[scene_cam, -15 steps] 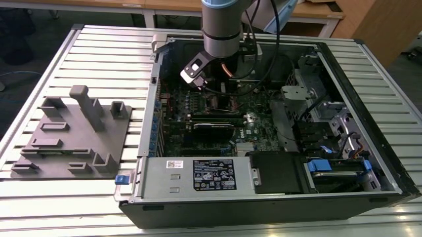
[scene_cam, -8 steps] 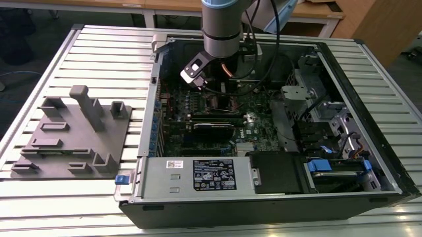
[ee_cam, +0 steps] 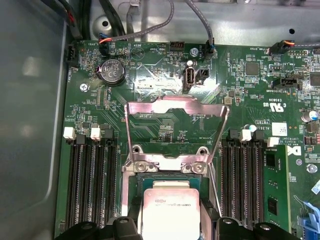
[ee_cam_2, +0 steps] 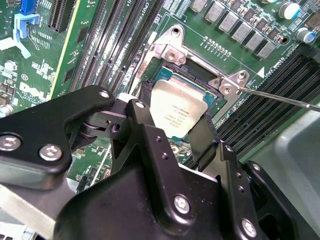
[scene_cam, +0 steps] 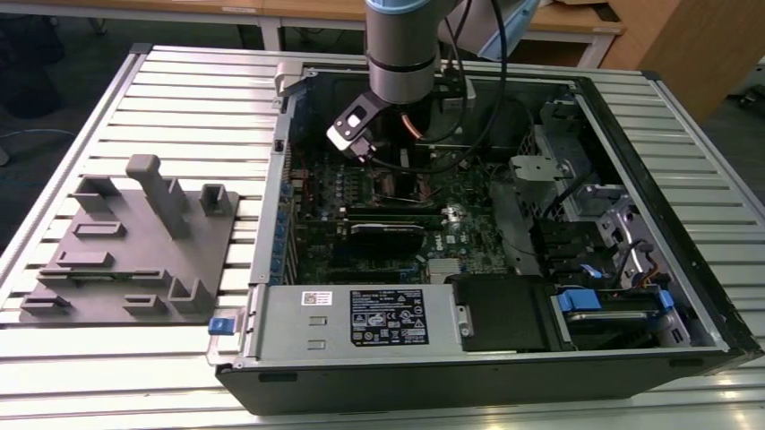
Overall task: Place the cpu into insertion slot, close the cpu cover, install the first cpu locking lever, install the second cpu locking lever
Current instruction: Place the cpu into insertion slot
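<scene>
Here the gripper [ee_cam_2: 175, 114] has its black fingers [ee_cam_2: 202, 136] closed against two opposite edges of the cpu [ee_cam_2: 176, 102], holding it at the insertion slot [ee_cam_2: 197, 75] mid-motherboard [ee_cam: 160, 90]; whether it is seated I cannot tell. The cpu cover [ee_cam: 175, 105] stands raised open at the slot's edge.

Colour rundown from where I'm standing. The cpu [ee_cam_2: 177, 107], a small flat square chip, has a pale silvery-grey metal top with tiny dark print. The big flat circuit board [ee_cam: 165, 80] is deep green, speckled with pale traces and white lettering. The thin square metal cpu cover [ee_cam: 150, 109] is bright silver. The long narrow memory slots [ee_cam: 92, 185] are black with white end clips, so they read as dark stripes. The blocky gripper [ee_cam_2: 172, 115] is matte black, dotted with silver screws. The slatted metal table [scene_cam: 192, 81] is pale grey and ribbed, the moulded plastic fixture block [scene_cam: 132, 251] mid grey, and the boxy computer case [scene_cam: 478, 390] black with small blue tabs [scene_cam: 220, 325].
</scene>
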Available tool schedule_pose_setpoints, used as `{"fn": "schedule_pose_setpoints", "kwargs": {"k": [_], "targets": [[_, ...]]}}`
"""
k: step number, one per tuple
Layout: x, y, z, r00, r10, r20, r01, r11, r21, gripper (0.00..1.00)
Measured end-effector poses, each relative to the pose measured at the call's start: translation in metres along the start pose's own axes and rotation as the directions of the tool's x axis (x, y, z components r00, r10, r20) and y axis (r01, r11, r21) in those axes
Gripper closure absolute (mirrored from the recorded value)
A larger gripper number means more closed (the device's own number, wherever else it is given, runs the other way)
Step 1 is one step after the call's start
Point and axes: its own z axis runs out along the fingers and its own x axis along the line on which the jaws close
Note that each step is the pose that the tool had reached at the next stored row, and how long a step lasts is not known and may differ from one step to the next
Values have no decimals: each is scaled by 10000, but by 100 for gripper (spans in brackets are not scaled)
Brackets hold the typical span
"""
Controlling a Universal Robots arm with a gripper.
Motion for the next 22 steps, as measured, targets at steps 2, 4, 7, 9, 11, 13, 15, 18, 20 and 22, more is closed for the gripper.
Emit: {"fn": "schedule_pose_setpoints", "kwargs": {"k": [2,4,7,9,11,13,15,18,20,22], "targets": [[2,-2,0,10000,2,0,-2,10000,-1,46],[6,-3,1,10000,4,-1,-4,10000,-1,46],[15,-4,3,10000,21,2,-21,10000,-1,46],[18,-5,5,10000,34,2,-34,10000,0,46],[18,-5,8,10000,76,7,-76,10000,0,46],[18,-6,10,9999,160,17,-160,9999,2,46],[18,-8,10,9999,169,18,-169,9999,2,46],[19,-10,11,9999,168,17,-168,9999,2,46],[19,-10,11,9999,168,17,-168,9999,2,46],[19,-10,12,9999,168,17,-168,9999,1,46]]}}
